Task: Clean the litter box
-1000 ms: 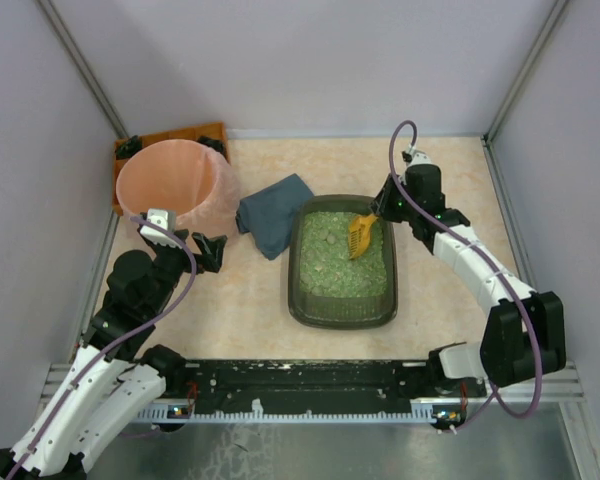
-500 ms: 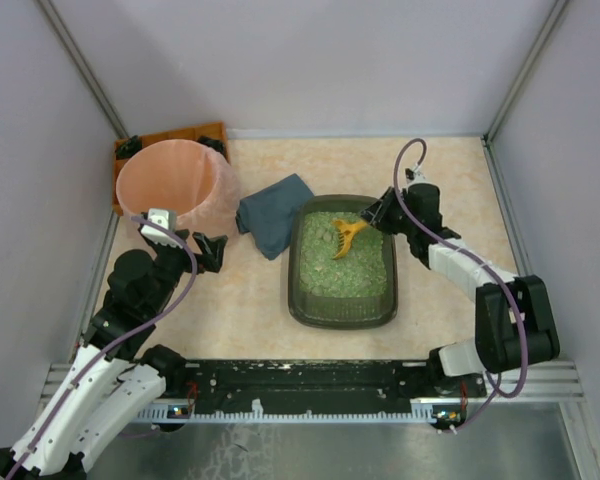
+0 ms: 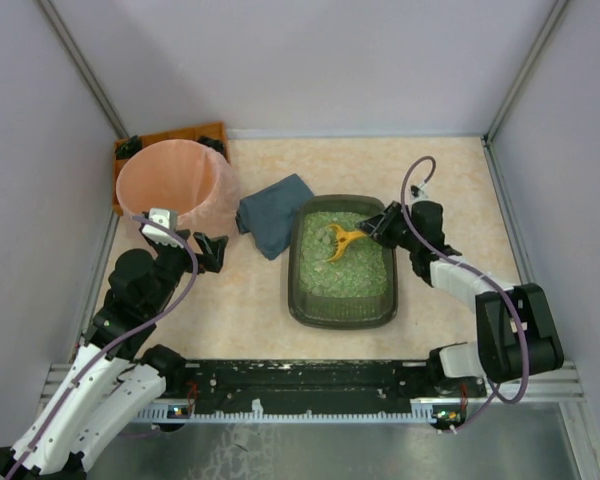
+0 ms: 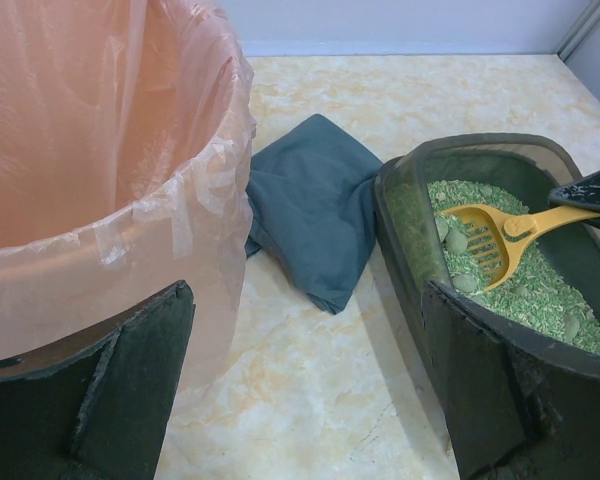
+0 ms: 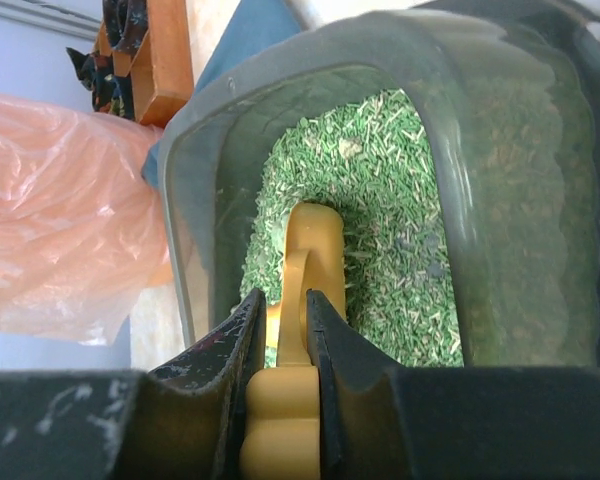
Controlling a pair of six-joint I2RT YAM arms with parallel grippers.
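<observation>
Litter box (image 3: 342,316) on beige marbled tabletop (image 3: 250,300) (pale grey walls (image 3: 310,60) around).

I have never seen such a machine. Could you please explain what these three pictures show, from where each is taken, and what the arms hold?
These are two robot arms bolted at the near edge of a table. One picture looks down from above and behind them; the other two come from a camera on each wrist, so dark fingers fill the bottom. On the table lie a litter box with green granules, a folded blue-grey cloth, a pink lined bucket and, behind it, an orange-brown tray. The right gripper is shut on the handle of a yellow scoop, whose head is inside the box. The left gripper is open and empty, beside the bucket.
</observation>
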